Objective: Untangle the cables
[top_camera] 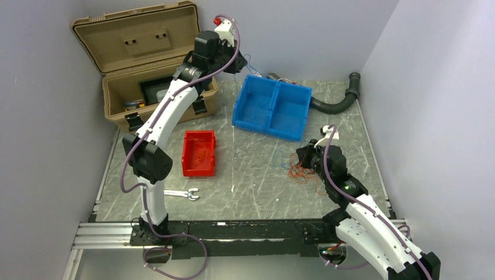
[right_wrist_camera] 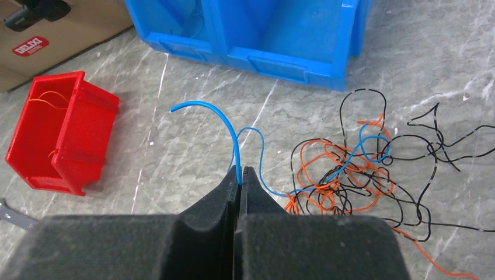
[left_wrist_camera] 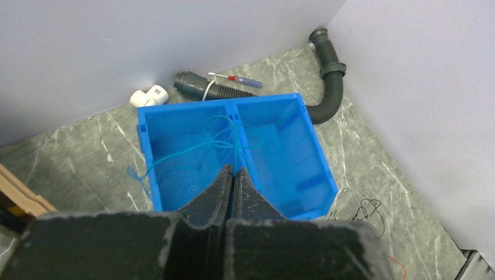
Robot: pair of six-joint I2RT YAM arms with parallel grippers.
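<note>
Left claw (left_wrist_camera: 233, 173) nips shut on a blue wire (left_wrist_camera: 235, 153) above the bin (left_wrist_camera: 318, 146), while the right claw (right_wrist_camera: 240, 173) is closed on a second blue wire (right_wrist_camera: 232, 131), its far end lost in the tangle (right_wrist_camera: 344, 181) at three o'clock.

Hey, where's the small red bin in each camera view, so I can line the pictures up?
Top external: the red bin lies left of centre, nearer the arm bases than the blue one.
Left wrist: not in it.
Right wrist: the red bin is at the left edge, mid-height.
Shared landmark: the blue divided bin, seen in all three views.
</note>
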